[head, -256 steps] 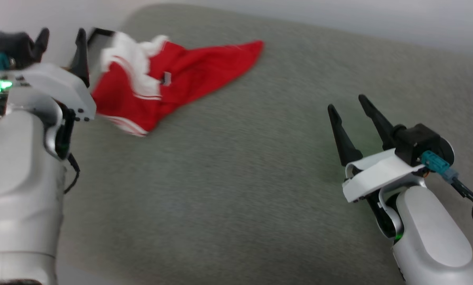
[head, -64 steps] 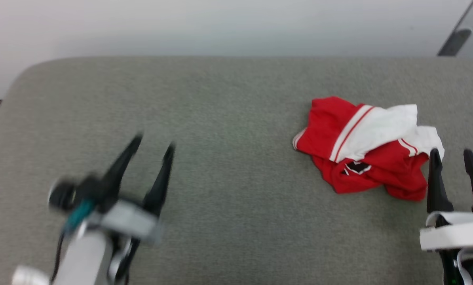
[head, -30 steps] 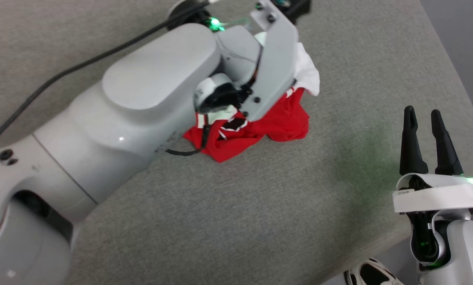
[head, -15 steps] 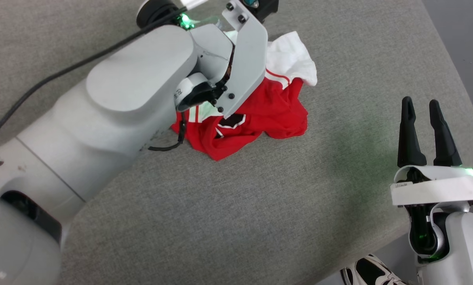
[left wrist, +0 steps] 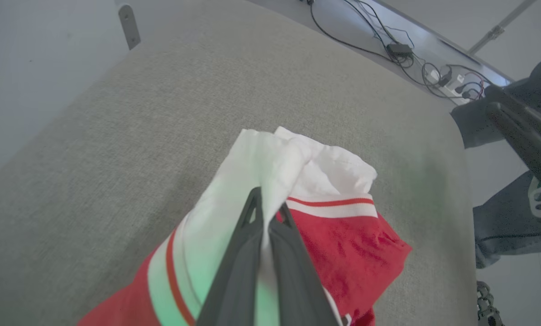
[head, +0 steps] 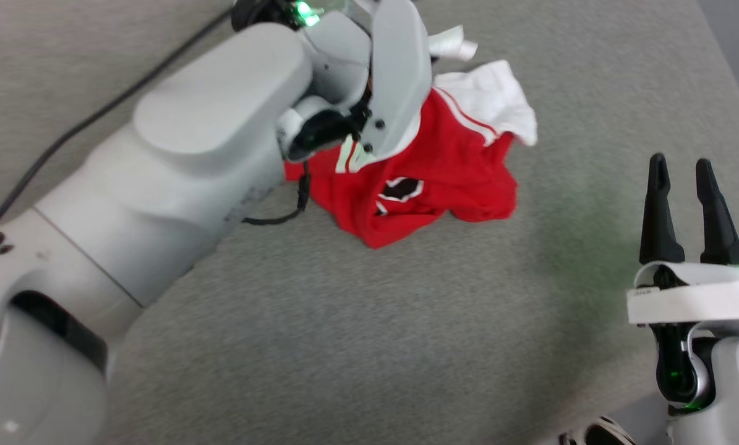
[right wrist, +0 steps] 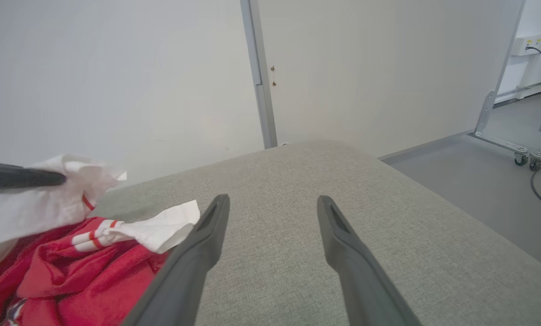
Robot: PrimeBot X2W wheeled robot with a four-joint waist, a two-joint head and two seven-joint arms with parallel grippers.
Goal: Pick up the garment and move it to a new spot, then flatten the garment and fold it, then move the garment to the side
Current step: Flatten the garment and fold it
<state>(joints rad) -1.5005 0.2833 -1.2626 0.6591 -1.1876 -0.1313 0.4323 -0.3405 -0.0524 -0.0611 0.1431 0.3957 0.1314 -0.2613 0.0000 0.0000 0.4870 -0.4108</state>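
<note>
Garment: soft red/wht fabric, crumpled heap.

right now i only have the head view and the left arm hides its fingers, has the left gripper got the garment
observer: yes, the left wrist view shows the left gripper shut on a white fold of the garment.
operator: is that fold off the table
observer: the right wrist view shows it raised above the table, with the red part lower down.
operator: anything past the far edge
observer: cables lie there, seen from the left wrist.
</note>
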